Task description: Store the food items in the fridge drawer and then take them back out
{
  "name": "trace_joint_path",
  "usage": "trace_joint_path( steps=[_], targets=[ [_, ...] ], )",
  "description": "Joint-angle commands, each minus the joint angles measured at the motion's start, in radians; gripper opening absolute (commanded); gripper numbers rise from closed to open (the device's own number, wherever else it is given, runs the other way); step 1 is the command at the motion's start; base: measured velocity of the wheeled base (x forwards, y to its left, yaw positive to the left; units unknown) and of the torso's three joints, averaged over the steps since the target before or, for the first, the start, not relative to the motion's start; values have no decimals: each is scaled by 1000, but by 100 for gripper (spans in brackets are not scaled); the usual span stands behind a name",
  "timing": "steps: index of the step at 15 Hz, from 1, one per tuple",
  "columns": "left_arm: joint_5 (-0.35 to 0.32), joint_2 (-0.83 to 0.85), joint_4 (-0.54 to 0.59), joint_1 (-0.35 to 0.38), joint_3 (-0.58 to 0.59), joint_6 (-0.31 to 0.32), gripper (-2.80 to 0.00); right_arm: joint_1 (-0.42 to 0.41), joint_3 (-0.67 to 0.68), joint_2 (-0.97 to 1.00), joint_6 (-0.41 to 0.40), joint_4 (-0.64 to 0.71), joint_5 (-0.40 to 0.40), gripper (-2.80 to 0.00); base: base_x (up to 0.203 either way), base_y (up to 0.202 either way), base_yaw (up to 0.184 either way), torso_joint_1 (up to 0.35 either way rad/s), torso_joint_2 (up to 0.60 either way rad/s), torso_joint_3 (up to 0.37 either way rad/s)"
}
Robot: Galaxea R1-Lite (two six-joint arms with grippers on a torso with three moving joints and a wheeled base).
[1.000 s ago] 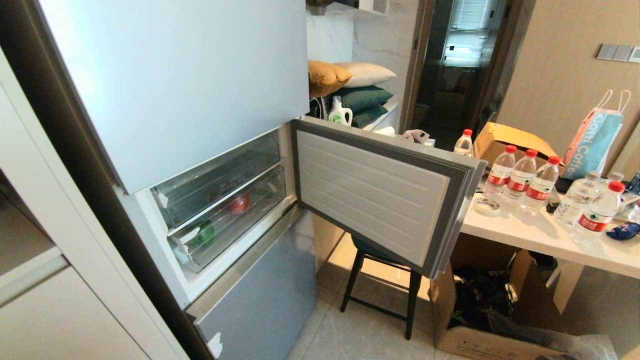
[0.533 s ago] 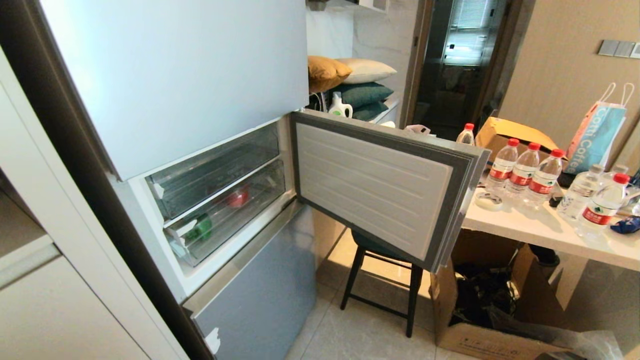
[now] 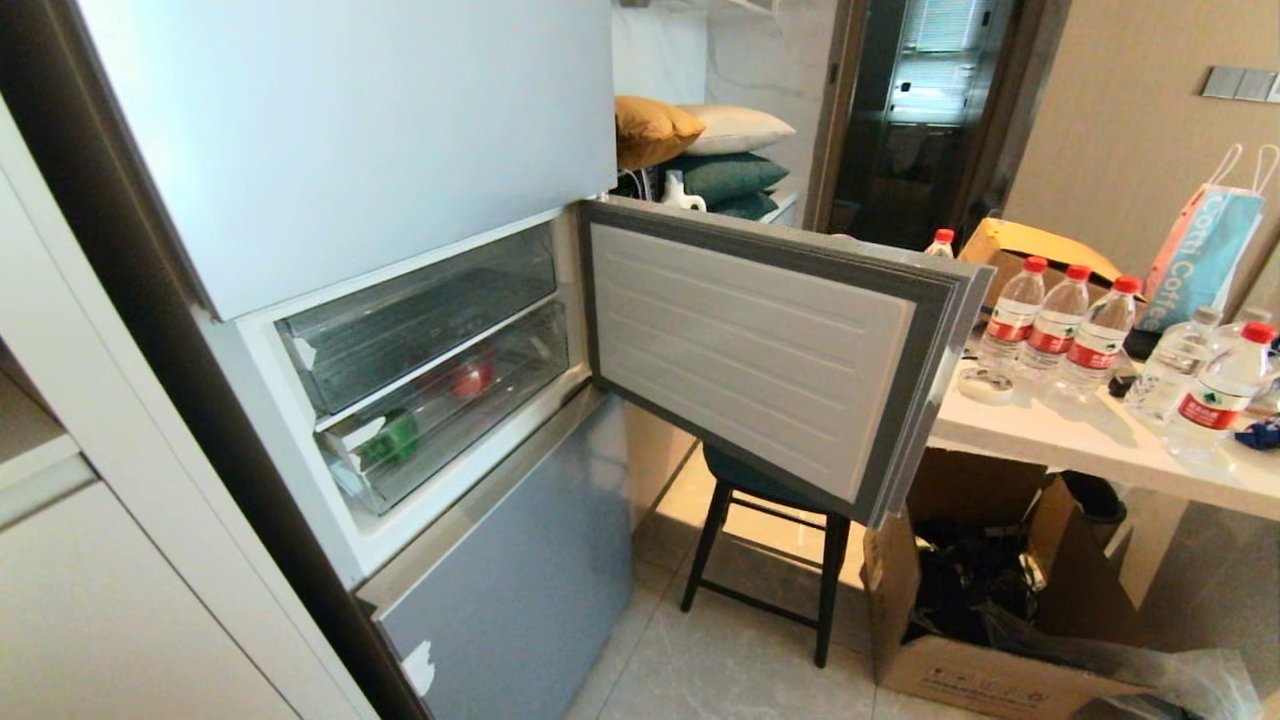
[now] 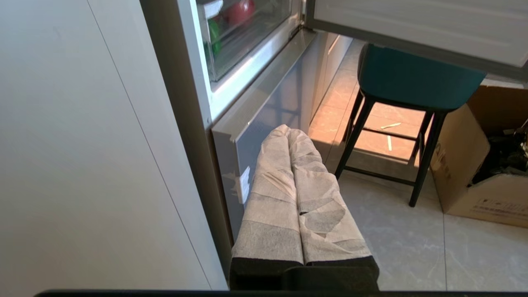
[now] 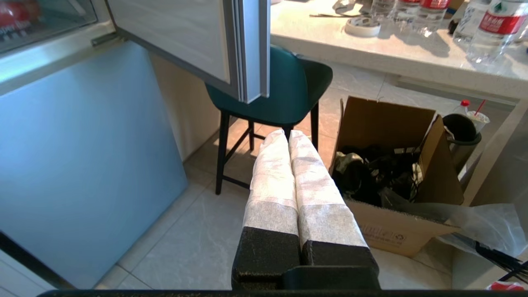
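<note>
Head view looks down at a tall fridge (image 3: 330, 130) with its middle door (image 3: 750, 350) swung wide open toward 3 o'clock. Inside the opened compartment sit two clear bins, one above the other; the lower fridge drawer (image 3: 450, 410) is pushed in, see-through, with a whitish front rim. Through its wall a green item (image 3: 392, 440) shows near the 8 o'clock end and a red item (image 3: 470, 378) lies toward 2 o'clock from it; both are blurred by the plastic, so what exactly they are cannot be told. No potato can be made out. Below the compartment is a grey-blue fridge panel (image 3: 520, 590), closed.

Under the open door stands a dark stool (image 3: 765, 545) with a teal seat, and at 4 o'clock from it a cardboard box (image 3: 985, 620) holds dark clutter. A white counter (image 3: 1090, 450) at 3 o'clock carries several water bottles (image 3: 1055, 325) with red caps and a paper bag (image 3: 1205, 250).

Neither arm shows in the head view. In the left wrist view the left gripper (image 4: 288, 132) hangs low before the grey-blue panel, its taped fingers pressed together, holding nothing. In the right wrist view the right gripper (image 5: 282, 134) hangs above the floor tiles before the stool, fingers likewise pressed together and empty
</note>
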Motion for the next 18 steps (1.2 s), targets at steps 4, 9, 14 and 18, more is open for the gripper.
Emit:
trace_joint_path(
  steps=[4,9,14,18],
  targets=[
    [0,2,-1,0,0,0,-280,0,0,1,0,0,1,-280,0,0,0,-139,335,203],
    [0,1,-1,0,0,-2,-280,0,0,1,0,0,-1,-280,0,0,0,-151,385,229],
    [0,1,-1,0,0,-2,-280,0,0,1,0,0,-1,-280,0,0,0,-74,193,121],
    [0,1,-1,0,0,-2,-280,0,0,1,0,0,-1,-280,0,0,0,-2,8,4]
  ],
)
